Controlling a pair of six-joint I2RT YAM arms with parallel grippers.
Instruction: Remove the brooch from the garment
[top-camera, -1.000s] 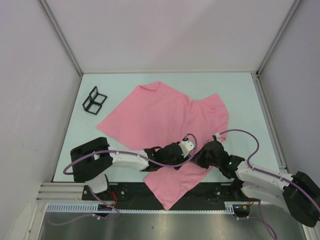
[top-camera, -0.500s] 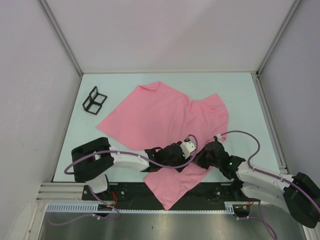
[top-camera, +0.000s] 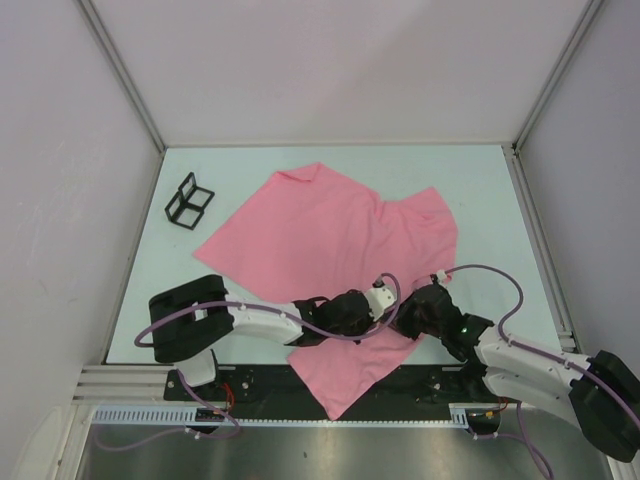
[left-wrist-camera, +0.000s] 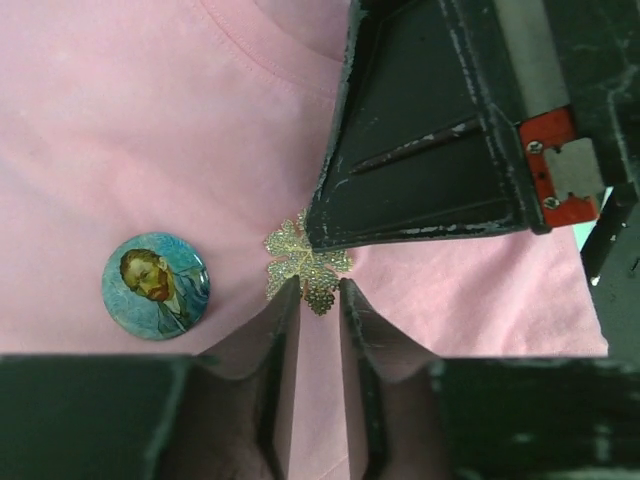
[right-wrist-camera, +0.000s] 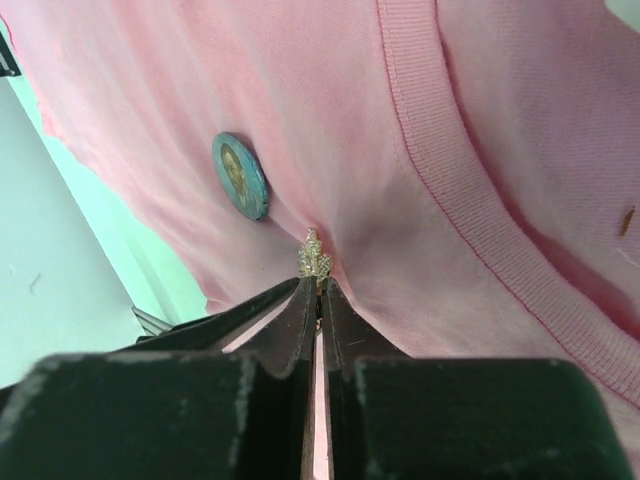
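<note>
Looking at the brooch (left-wrist-camera: 305, 268), you find a gold leaf-shaped piece at the centre of the left wrist frame. It lies flat on the pink garment (left-wrist-camera: 150, 120) and is not yet lifted off it. The left gripper (left-wrist-camera: 318, 300) stands at the bottom edge with its jaws a little apart. The brooch's lower lobe sits at their mouth, and nothing looks clamped. The right gripper (right-wrist-camera: 318, 292) is closed, its tips at the brooch's edge; you cannot tell whether they pinch metal or cloth. Left of the brooch sits a round portrait badge (left-wrist-camera: 155, 285). By this showing the approach is done, while the grip, the unfastening and the pull-off remain.
</note>
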